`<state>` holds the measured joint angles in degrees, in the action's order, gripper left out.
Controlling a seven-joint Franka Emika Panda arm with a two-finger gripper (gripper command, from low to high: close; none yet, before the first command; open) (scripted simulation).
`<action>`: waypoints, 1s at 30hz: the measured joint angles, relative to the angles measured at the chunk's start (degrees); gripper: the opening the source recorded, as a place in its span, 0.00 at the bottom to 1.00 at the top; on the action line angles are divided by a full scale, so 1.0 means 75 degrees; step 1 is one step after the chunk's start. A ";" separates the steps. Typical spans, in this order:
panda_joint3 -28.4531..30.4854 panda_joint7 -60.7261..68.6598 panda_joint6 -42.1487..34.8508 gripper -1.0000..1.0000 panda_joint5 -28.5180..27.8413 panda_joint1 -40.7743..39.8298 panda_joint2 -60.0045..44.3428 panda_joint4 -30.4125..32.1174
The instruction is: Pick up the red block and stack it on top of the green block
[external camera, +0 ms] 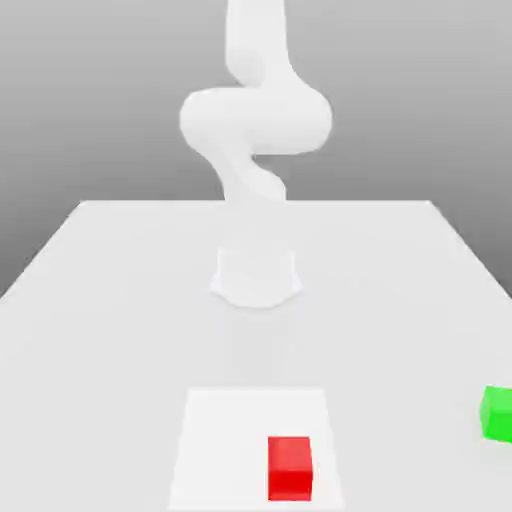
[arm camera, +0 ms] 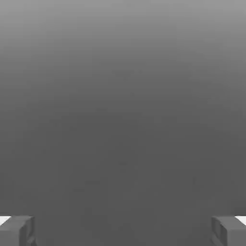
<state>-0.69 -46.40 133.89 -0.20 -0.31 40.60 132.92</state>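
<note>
The red block point(external camera: 290, 467) is lying flat on the tabletop point(external camera: 120, 300), well apart from the green block point(external camera: 497, 413), while the tool point(arm camera: 123, 230) is standing wide open.

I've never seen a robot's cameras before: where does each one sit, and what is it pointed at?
Exterior view: off the arm, facing the white robot arm across the white table; small red cube nearest, small green cube at the exterior view's right.
Hand view: on the hand, looking past the open gripper, whose grey fingertips stand wide apart, at plain grey.
Shared: I cannot match anything between them.
</note>
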 joint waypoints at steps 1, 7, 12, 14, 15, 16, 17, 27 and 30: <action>-0.0034 -0.0035 0.0122 0.50 -0.0017 -0.0010 -0.0301 0.0066; -0.0216 -0.0241 0.0805 0.50 -0.0120 -0.0058 -0.1987 0.0434; -0.0337 -0.0411 0.1364 0.50 -0.0207 -0.0072 -0.3372 0.0737; -0.0362 -0.0480 0.1586 0.50 -0.0242 -0.0055 -0.3926 0.0857; -0.0376 -0.0511 0.1699 0.50 -0.0256 -0.0048 -0.4203 0.0918; -0.0387 -0.0541 0.1812 0.50 -0.0267 -0.0039 -0.4480 0.0979; -0.0399 -0.0568 0.1924 0.50 -0.0276 -0.0024 -0.4757 0.1039; -0.0391 -0.0779 0.3366 0.50 -0.0342 0.0132 -0.7518 0.1375; -0.0284 -0.0859 0.3947 0.00 -0.0447 0.0219 -0.8219 0.1274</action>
<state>-2.83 -52.84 163.49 -3.55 1.33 -21.04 142.48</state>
